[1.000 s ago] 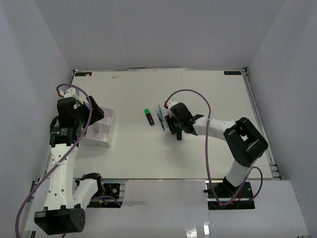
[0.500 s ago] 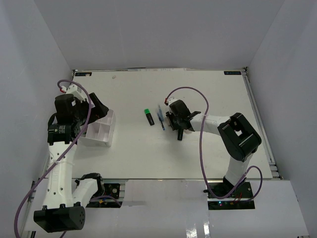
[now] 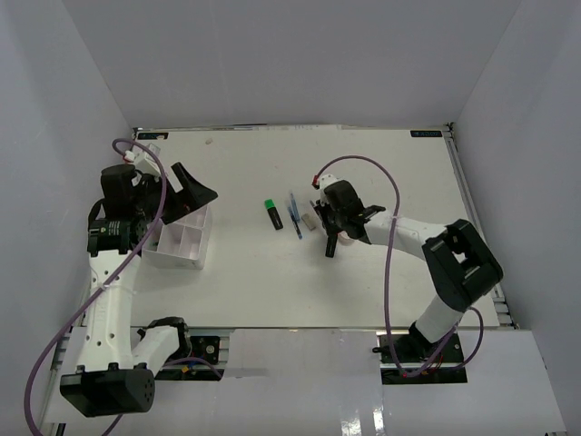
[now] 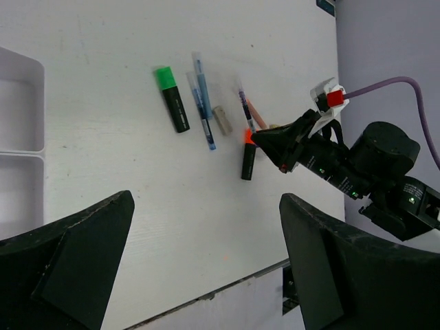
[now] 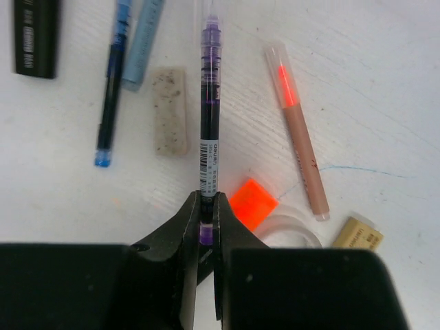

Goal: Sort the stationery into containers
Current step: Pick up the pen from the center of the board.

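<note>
The right fingers (image 5: pixel 206 210) are pinched on the near end of a thin purple pen with a clear barrel (image 5: pixel 209 117). The pen points away from them between a grey-tan eraser block (image 5: pixel 169 110) and a tan pen with an orange tip under a clear cap (image 5: pixel 297 124); whether it is lifted off the white desk (image 5: pixel 385 82) I cannot tell. The left fingers (image 3: pixel 191 193) are spread wide above the far edge of the white divided plastic organizer tray (image 3: pixel 201 245), well apart from the green-capped black highlighter (image 4: pixel 172 100) and thin blue pen (image 5: pixel 110 89).
</note>
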Robot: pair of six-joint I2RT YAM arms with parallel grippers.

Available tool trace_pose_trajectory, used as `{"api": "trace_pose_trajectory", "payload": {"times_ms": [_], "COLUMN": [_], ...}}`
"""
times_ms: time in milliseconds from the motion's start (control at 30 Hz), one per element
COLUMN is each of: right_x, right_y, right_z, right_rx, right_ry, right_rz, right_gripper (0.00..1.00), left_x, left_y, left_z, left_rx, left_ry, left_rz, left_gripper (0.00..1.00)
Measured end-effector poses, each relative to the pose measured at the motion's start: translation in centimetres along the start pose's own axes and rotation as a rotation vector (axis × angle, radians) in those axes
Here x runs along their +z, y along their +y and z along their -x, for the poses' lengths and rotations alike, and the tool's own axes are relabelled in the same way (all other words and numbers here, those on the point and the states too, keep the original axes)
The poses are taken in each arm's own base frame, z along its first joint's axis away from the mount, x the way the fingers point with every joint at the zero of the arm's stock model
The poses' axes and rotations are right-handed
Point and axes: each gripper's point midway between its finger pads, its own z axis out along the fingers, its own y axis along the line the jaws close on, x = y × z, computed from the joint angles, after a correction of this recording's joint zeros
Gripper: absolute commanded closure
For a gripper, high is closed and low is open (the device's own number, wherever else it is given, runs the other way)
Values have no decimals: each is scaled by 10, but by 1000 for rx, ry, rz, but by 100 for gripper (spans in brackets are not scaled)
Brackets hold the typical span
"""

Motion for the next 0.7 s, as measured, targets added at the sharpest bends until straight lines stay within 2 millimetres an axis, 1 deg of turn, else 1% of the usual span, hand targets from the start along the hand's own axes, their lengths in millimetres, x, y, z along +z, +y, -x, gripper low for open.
{"api": "trace_pose_trajectory", "payload": {"times_ms": [100,167,233,333,400,500,633,700], "right_x": [-27,-52,-75,-105,-120,-138,-154,-159], "right_y": [6,16,29,50,63,78,88,91], "right_z": [21,42,62,86,96,106,115,117], "right_rx": [-14,-25,-55,-104,-131,-158,-179,-186], "right_ry": [-95,-192,-294,-418,-473,-536,-589,-608], "right_rz": [50,105,172,275,337,414,475,493], "right_gripper": [92,92,92,92,92,92,92,92], "left_x": [2,3,8,20,29,44,65,75], "left_y": [-14,-26,-44,-75,-92,-109,-128,-136], "left_z": [2,1,-4,-16,-23,-29,-29,-30], "left_rx": [-21,-26,-15,11,23,35,49,59], "left_ry": [4,11,33,90,118,137,135,132], "left_rz": [-52,-91,-136,-205,-234,-249,-241,-233], "left_gripper": [2,2,2,2,2,2,2,5]}}
